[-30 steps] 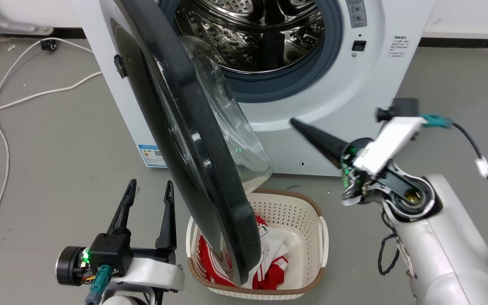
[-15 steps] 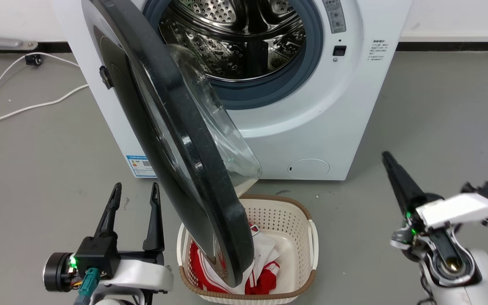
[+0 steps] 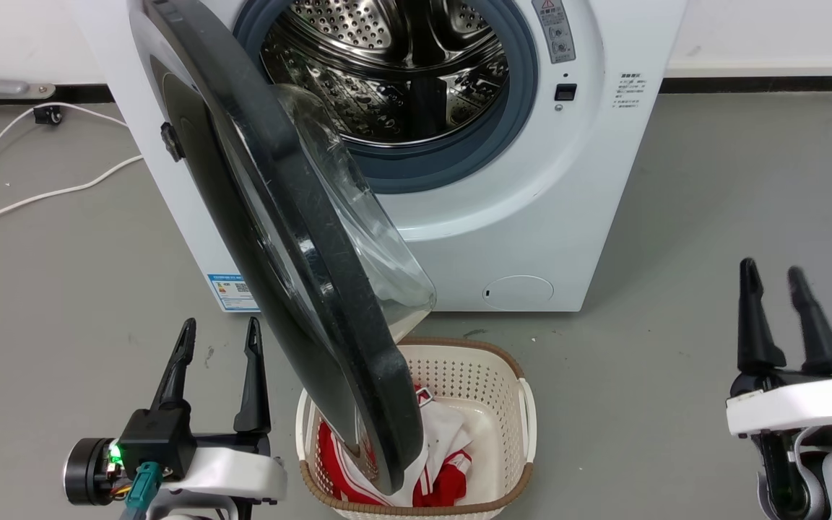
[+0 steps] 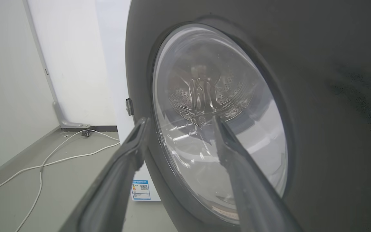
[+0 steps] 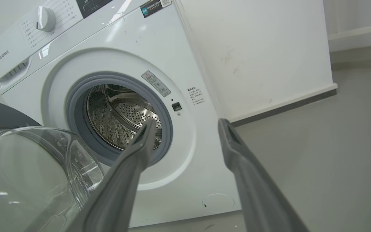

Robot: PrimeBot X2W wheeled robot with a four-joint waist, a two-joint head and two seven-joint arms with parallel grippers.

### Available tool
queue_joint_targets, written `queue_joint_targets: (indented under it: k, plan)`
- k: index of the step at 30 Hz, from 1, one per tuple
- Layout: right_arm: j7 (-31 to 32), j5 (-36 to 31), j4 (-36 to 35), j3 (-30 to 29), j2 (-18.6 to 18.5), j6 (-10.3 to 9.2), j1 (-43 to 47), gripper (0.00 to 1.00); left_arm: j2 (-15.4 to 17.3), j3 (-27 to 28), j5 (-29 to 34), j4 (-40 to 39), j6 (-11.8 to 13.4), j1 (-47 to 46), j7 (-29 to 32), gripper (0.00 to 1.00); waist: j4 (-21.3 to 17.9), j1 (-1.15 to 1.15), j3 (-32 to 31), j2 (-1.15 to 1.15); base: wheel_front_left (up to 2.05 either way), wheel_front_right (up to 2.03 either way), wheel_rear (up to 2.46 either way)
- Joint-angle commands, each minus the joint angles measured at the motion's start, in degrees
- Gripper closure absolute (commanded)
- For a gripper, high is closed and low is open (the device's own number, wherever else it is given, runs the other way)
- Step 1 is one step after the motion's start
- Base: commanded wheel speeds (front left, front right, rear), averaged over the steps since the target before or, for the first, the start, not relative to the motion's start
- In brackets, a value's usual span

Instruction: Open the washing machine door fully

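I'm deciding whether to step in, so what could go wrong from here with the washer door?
The washing machine door stands only part open, with the left gripper and right gripper open and off it, so it might drift shut. Swinging wider, it could strike the left gripper beside it.

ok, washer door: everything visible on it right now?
The washing machine door is a large round glossy black disc with a clear glass bowl bulging toward the drum. Hinged at the washing machine's left side, it stands swung well out, edge-on to the head camera, lower rim above the laundry basket. Left gripper is beside it, apart.
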Motion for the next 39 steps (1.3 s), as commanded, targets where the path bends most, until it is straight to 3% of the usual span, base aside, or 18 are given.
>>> queue_joint_targets:
  k: [1,7,13,36,37,38,39]
  plan:
    - [-0.5,-4.7,-1.9,-1.1,1.3,0.0,1.0,0.0,0.0,0.3,0.2,-0.1,-0.1,0.7,-0.1,0.0,-0.1,0.0,0.0,0.0,0.0,0.0,0.0]
    - [0.2,-25.7,-10.7,-3.3,4.5,-0.01,4.2,0.0,0.0,0.7,0.5,-0.3,-0.2,0.6,-0.1,0.0,-0.2,0.0,0.1,0.0,0.0,0.0,0.0]
    - [2.3,-34.7,-15.7,-3.6,6.1,-0.01,8.9,0.0,0.0,0.8,0.9,-0.3,-0.4,0.3,-0.1,0.0,0.2,0.0,0.1,0.0,0.0,0.0,0.0]
    - [1.5,-30.6,-13.8,-2.8,6.3,-0.01,11.3,0.0,0.0,0.8,1.6,-0.6,-0.5,0.2,-0.1,0.0,-0.3,0.0,0.3,0.0,0.0,0.0,0.0]
    - [1.5,-30.6,-13.8,-2.8,6.3,-0.01,11.3,0.0,0.0,0.8,1.5,-0.6,-0.5,0.2,-0.1,0.03,-0.3,0.0,0.3,0.0,0.0,0.0,0.0]
    - [1.5,-30.6,-13.8,-2.8,6.3,-0.01,11.2,0.0,0.0,0.8,1.5,-0.8,-0.6,0.1,-0.1,0.62,-0.4,0.0,0.4,0.0,0.0,0.0,0.0]
    - [1.5,-30.5,-13.7,-2.8,6.3,-0.01,11.2,0.0,0.0,0.8,1.5,-0.9,-0.7,0.1,-0.1,1.0,-0.4,0.0,0.4,0.0,0.0,0.0,0.0]
